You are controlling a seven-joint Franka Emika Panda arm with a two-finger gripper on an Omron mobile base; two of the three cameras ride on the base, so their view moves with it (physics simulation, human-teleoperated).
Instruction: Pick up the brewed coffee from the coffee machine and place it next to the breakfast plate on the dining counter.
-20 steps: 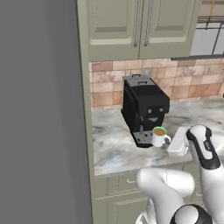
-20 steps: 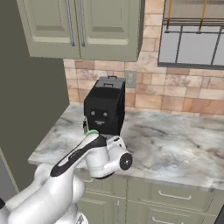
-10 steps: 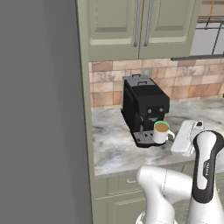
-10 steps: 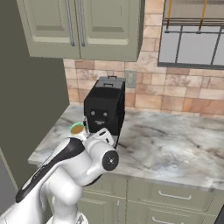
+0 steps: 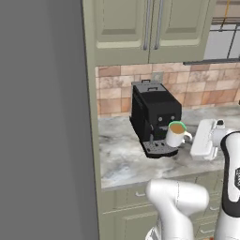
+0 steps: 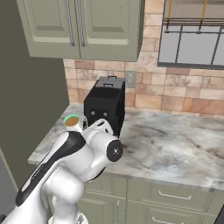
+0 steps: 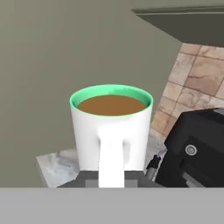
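So the pickup half looked done on my end. The gripper (image 5: pixel 190 138) was clamped shut on the handle of the mug (image 5: pixel 176 135), and the mug hung in the air just in front of the coffee machine (image 5: pixel 153 113), clear of its drip tray and above the marble bench (image 5: pixel 123 159). In the hand view the mug (image 7: pixel 111 131) sat upright, coffee level, nothing spilled that I could see. From the right base camera the mug (image 6: pixel 72 122) showed just left of the arm. What was left, as I judged it: the whole carry over to the plate and the set-down beside it. Roughly halfway, I reckoned.
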